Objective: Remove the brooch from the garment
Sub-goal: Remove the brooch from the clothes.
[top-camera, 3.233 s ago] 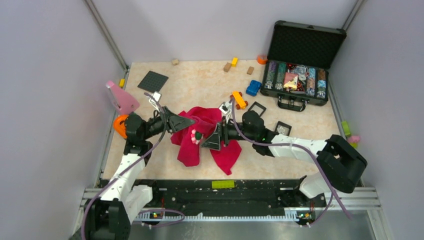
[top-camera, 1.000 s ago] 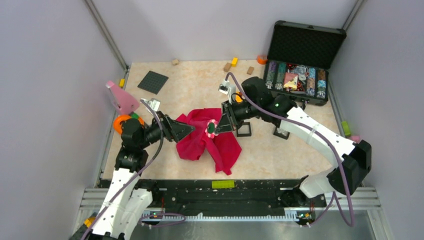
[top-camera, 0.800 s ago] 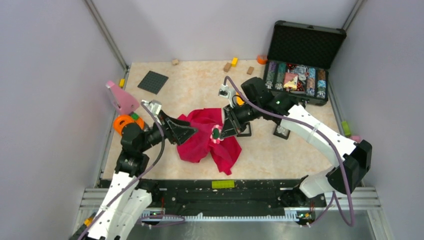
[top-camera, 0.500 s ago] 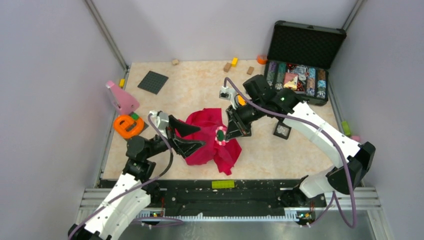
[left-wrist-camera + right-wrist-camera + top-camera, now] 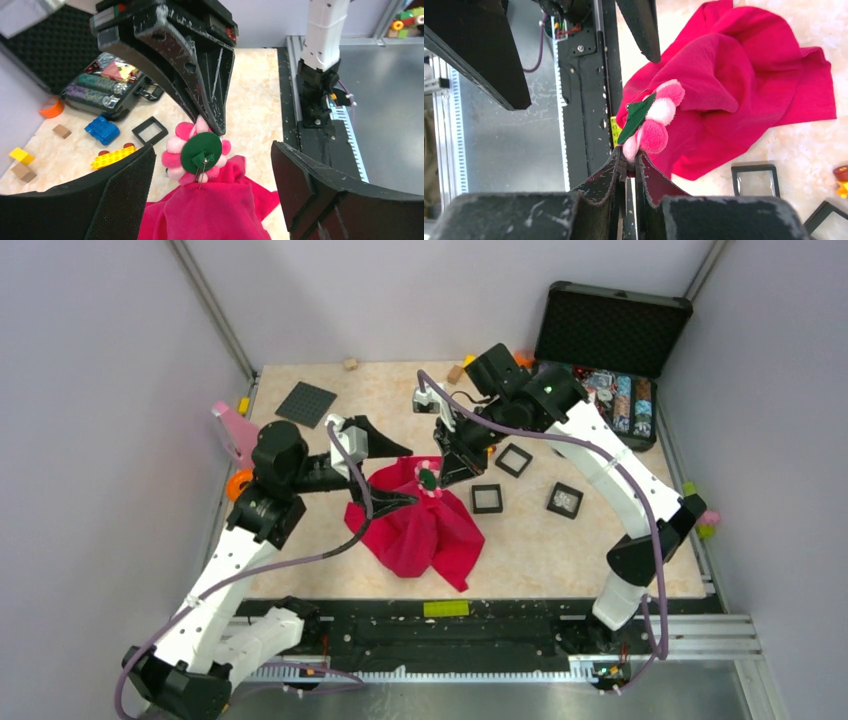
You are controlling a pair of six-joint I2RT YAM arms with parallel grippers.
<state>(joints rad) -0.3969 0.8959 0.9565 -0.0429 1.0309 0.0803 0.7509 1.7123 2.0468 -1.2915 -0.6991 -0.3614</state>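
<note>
Brooch [image 5: 651, 125] pinched between fingertips [image 5: 610, 170] of right gripper [image 5: 628, 157] (garment [image 5: 744, 75] hanging beneath).

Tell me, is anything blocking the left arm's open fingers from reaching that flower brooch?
Nothing visible does. The brooch sits straight ahead of the gap between the left fingers. The right fingers pinch its petals from above, and the red garment hangs pinned beneath it.

case [image 5: 612, 335]: black, open, upper right of the frame
square frames [image 5: 486, 498]: three, on the tabletop [image 5: 560, 550], right of centre
baseplate [image 5: 305, 403]: dark, upper left
</note>
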